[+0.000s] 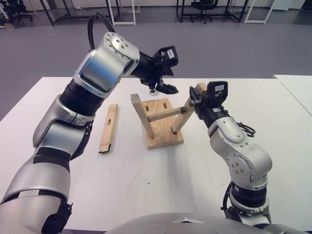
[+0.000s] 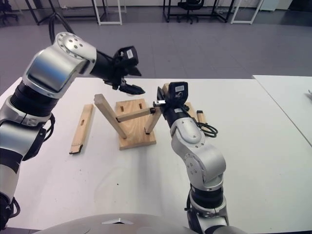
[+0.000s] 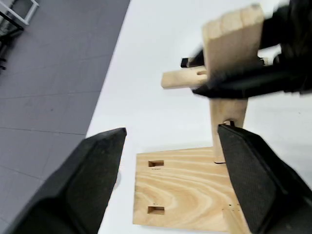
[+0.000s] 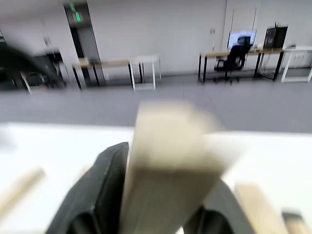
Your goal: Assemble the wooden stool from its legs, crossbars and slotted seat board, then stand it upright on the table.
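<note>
White table (image 1: 146,185) fills the lower frame, w/ grey floor (image 1: 219,44) behind. Black desk frames (image 1: 63,14) and an office chair (image 1: 204,6) sit along the top edge. A 2nd white table (image 1: 297,90) shows at the right edge. Seat board (image 1: 165,139) lies flat at centre w/ two legs standing tilted in it, left leg (image 1: 142,114) and right leg (image 1: 183,119), joined by a crossbar (image 1: 165,115). R gripper (image 1: 197,100) is clamped on the right leg's top end. L gripper (image 1: 163,87) hovers above the board's far edge, fingers apart, touching nothing. A loose slotted bar (image 1: 108,127) lies flat left of centre, well apart from the board.
</note>
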